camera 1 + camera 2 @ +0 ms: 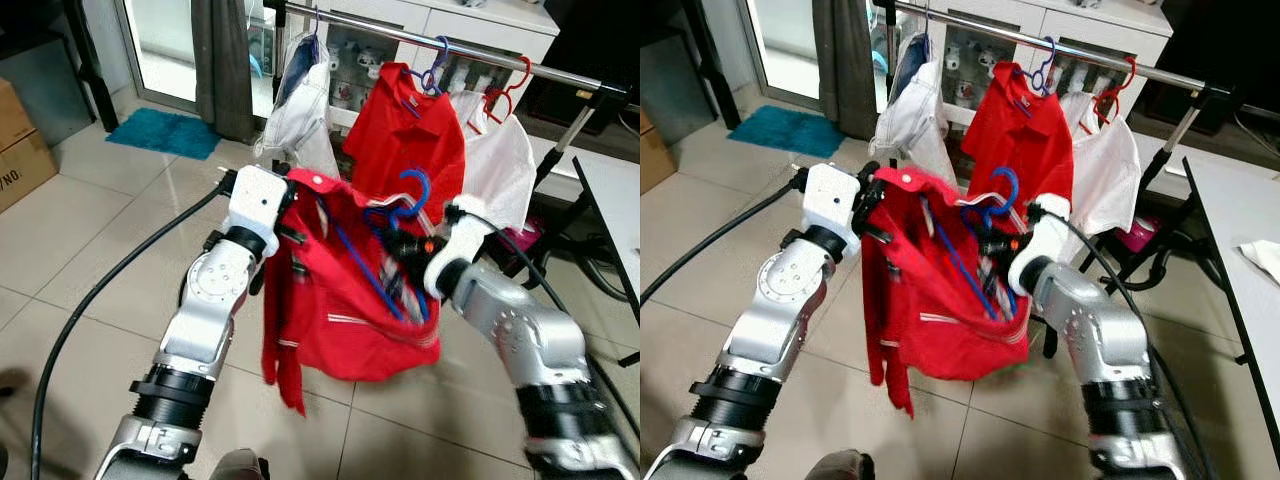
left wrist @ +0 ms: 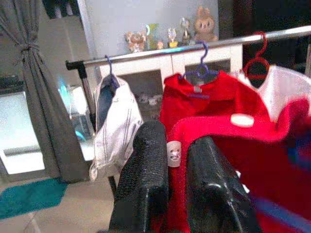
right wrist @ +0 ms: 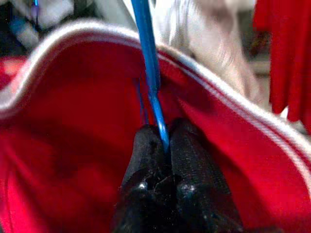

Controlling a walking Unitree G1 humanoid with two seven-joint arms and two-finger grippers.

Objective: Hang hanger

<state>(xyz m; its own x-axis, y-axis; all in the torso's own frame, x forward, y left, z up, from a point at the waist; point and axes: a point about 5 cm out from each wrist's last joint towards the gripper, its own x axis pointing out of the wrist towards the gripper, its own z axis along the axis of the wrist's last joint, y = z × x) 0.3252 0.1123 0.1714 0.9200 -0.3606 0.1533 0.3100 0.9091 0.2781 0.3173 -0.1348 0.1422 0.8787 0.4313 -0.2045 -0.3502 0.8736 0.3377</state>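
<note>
A red shirt on a blue hanger is held up before the clothes rail, its buttoned front edge pinched by the left gripper, while the hanger's wire is apparently clamped between the right gripper's pressed-together fingers.

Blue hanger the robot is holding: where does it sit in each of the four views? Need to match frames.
Left eye: blue hanger centre-right, hook above the right gripper, inside the red shirt.
Right eye: blue hanger centre, hook over the shirt.
Left wrist: blurred blue streak at the right edge, likely the hanger; cannot confirm.
Right wrist: blue wire pinched between the fingers.
Shared landmark: the silver clothes rail.
</note>
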